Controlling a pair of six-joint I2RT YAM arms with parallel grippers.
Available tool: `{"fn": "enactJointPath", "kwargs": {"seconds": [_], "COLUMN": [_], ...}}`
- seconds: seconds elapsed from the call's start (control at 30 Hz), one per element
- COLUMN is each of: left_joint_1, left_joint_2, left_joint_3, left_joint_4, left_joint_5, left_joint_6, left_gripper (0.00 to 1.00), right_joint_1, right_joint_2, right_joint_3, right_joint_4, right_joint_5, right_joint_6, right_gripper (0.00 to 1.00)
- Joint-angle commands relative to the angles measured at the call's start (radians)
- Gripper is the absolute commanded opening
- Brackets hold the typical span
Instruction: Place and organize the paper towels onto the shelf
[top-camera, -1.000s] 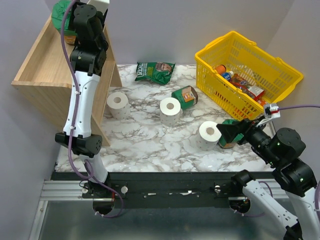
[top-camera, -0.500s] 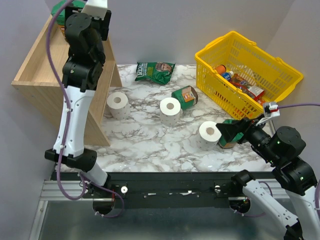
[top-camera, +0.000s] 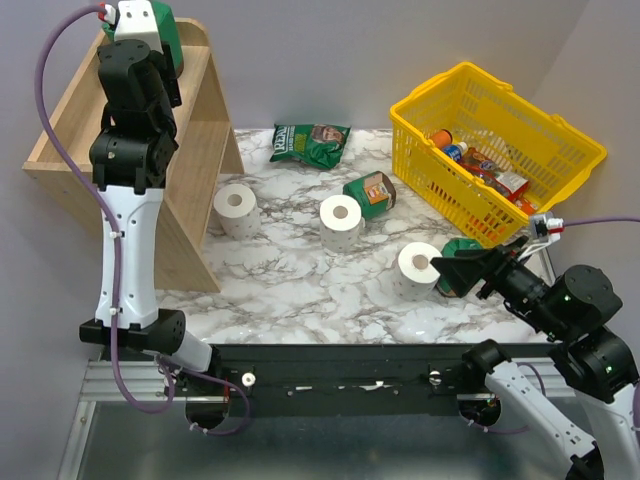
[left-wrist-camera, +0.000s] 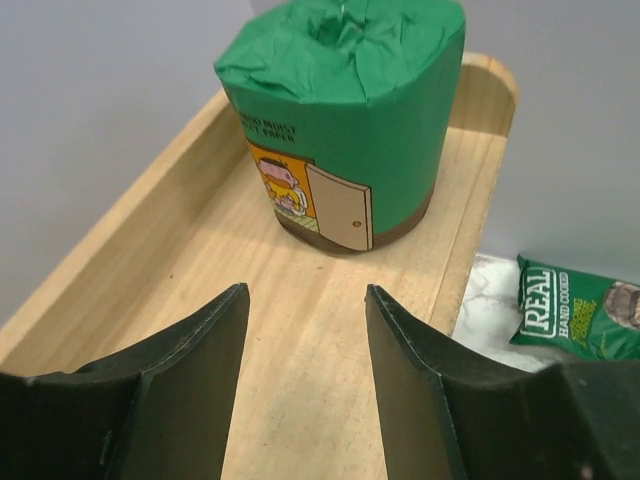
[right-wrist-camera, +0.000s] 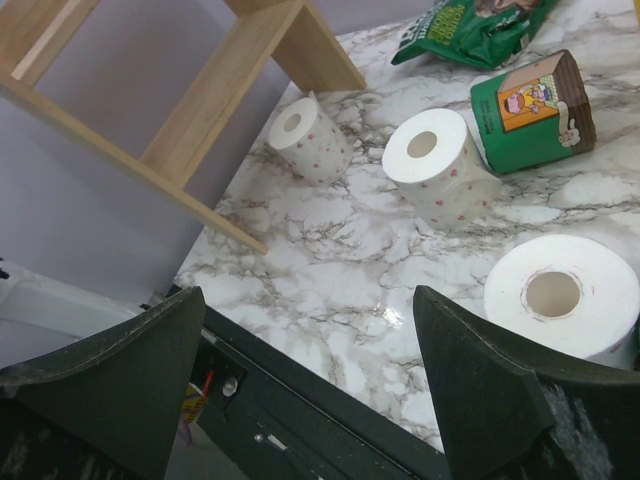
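Observation:
One green wrapped roll stands upright at the far end of the wooden shelf's top tray. My left gripper is open and empty, hovering over the tray just short of that roll. In the top view the roll peeks out behind the left wrist. Three white rolls lie on the marble table. A green roll lies on its side. Another green roll is partly hidden behind my open, empty right gripper, which hangs above the table.
A yellow basket with bottles and packets stands at the back right. A flat green snack bag lies at the back middle. The shelf fills the left side. The black rail runs along the table's near edge.
My left arm has drawn back leftward from the green roll, which now stands free on the shelf's top tray. My right gripper has shifted slightly toward the near edge.

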Motion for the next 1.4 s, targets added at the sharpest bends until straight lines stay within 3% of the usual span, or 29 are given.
{"fn": "enactJointPath", "kwargs": {"seconds": [0.0,0.2,0.9,1.17,1.37], "left_joint_1": [0.043,0.054,0.090,0.086,0.080], "left_joint_2": [0.026,0.092,0.320,0.144,-0.023], "left_joint_3": [0.001,-0.002,0.196,0.069,-0.078], "left_joint_4": [0.003,0.084,0.110,0.101,0.103], "left_joint_5": [0.078,0.063,-0.032,0.273,0.413], "left_joint_6": [-0.068,-0.065,0.039,-0.044,-0.099], "left_gripper": [0.61,0.61,0.64,0.75,0.80], "right_joint_1": [-0.003,-0.004,-0.003,-0.004,-0.003], "right_joint_2": [-0.044,-0.029,0.020,0.038,0.071], "right_joint_3": [-0.026,-0.025,-0.038,-0.074,-0.091], "right_joint_4": [0.040,0.092,0.115,0.017,-0.087], "right_joint_5": [-0.045,-0.064,-0.062,0.056,0.169], "right_joint_6": [0.042,0.035,0.027,0.021,0.056], "right_gripper": [0.93,0.93,0.90,0.90,0.86]}}
